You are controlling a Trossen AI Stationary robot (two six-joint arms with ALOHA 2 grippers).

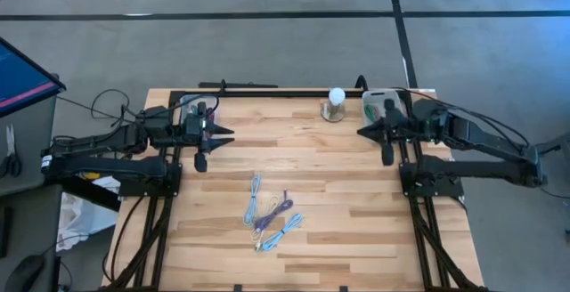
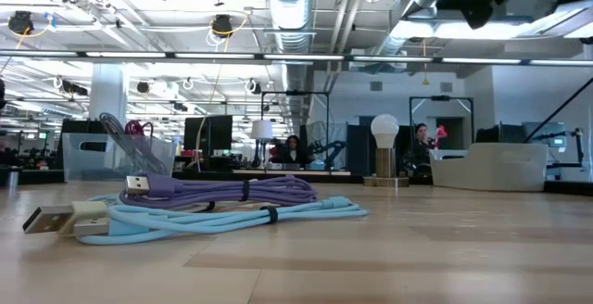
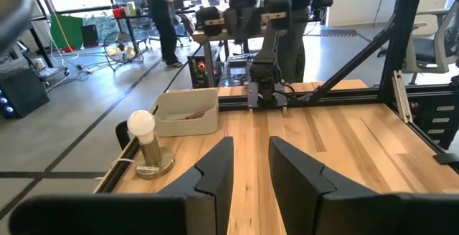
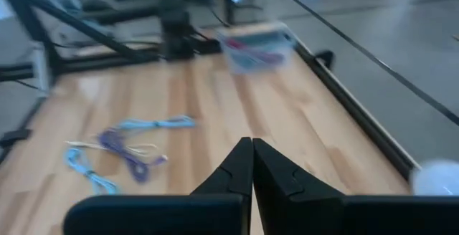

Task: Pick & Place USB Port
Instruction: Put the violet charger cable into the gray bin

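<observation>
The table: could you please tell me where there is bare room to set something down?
Bare wood spans the table middle between the left hand and right hand, and right of the cables. The far edge around the bulb and bin is crowded.

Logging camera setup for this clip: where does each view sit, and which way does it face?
High: overhead, straight down; both arms, left claw, right claw, cables.
Low: table height, level across purple cable and blue cable into the room; arms barely show at the top.
Left wrist: past its open fingers at bulb lamp, bin.
Right wrist: past shut fingers toward cables.
Shared: lamp in high, low, left wrist.
</observation>
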